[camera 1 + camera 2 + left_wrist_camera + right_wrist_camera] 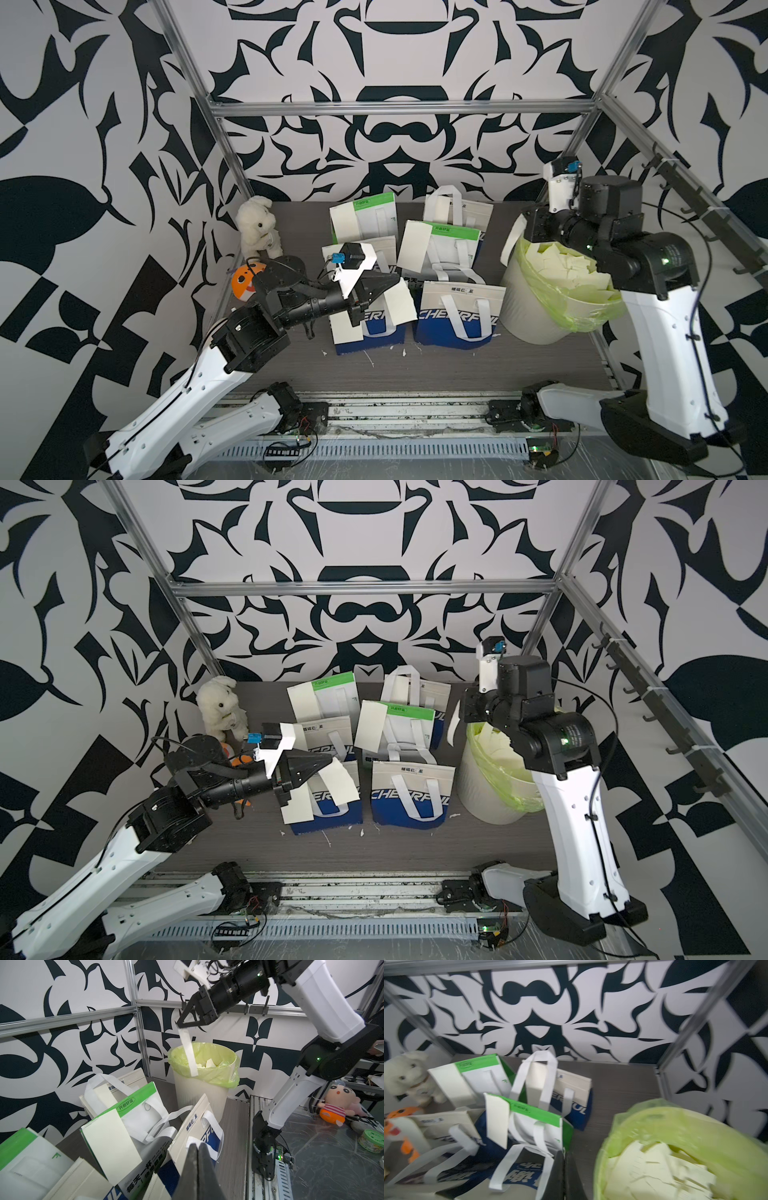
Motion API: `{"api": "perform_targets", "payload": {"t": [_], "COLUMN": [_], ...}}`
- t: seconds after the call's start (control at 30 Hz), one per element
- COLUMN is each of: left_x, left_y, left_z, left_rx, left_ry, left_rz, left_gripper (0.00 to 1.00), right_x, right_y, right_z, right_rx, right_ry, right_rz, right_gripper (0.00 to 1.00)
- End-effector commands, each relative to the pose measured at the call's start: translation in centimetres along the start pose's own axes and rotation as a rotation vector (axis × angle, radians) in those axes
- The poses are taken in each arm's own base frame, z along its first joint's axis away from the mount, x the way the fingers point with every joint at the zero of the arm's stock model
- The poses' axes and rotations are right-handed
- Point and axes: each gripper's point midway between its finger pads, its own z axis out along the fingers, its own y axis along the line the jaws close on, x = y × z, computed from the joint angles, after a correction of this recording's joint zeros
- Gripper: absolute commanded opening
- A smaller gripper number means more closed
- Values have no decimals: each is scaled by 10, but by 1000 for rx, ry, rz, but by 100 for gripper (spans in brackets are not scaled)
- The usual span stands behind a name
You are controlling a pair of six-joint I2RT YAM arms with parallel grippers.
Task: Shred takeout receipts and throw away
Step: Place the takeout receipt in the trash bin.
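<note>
At the far left of the dark bench [415, 374] sit a white plush rabbit [257, 226] and, just in front of it, an orange toy [243, 282]. Next comes the left end effector [395, 281], closed on a torn receipt piece [401, 305] that hangs from its tips above the front-left bag [374, 336]. A cluster of takeout bags fills the middle of the bench, with whole receipts on their fronts: one on the rear green-topped bag [343, 224], one on the nearer green-topped bag [413, 245], and one on the front-left bag [347, 328]. To the right stands a cream bin [519, 307] lined with a yellow-green liner [552, 299] and heaped with torn pieces [557, 262]. The right end effector [179, 1024] is above it, pinched shut on a receipt strip [188, 1051] that dangles at the bin's rim on the side facing the bags.
</note>
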Motion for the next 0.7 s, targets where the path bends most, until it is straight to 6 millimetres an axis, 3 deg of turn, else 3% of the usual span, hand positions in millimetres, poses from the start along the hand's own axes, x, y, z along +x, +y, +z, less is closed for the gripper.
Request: {"api": "perform_targets", "payload": {"t": [0.0, 0.17, 0.33, 0.37, 0.43, 0.47, 0.6, 0.67], "left_x": [-2, -1, -4, -3, -4, -4, -3, -3], "left_y": [4, 6, 8, 8, 8, 9, 11, 11], "left_z": [3, 10, 16, 18, 20, 22, 26, 29], "left_rx": [-17, -11, -9, -7, -1, -2, 1, 1], "left_ry": [-1, 9, 3, 3, 1, 3, 7, 6], "left_rz": [6, -11, -25, -31, -39, -44, -57, -64], "left_gripper": [0, 0, 0, 0, 0, 0, 0, 0], "right_x": [-8, 11, 42, 50, 64, 70, 76, 77], "right_y": [-66, -110, -119, -116, -109, -104, -85, -76], "right_z": [-31, -26, 1, 9, 19, 23, 29, 31], "right_rx": [365, 589, 541, 503, 433, 391, 266, 209], "right_ry": [-56, 25, 107, 129, 168, 181, 200, 217], "right_rz": [-44, -93, -28, -3, 42, 69, 122, 134], "right_gripper": [0, 0, 3, 17, 56, 66, 88, 90]}}
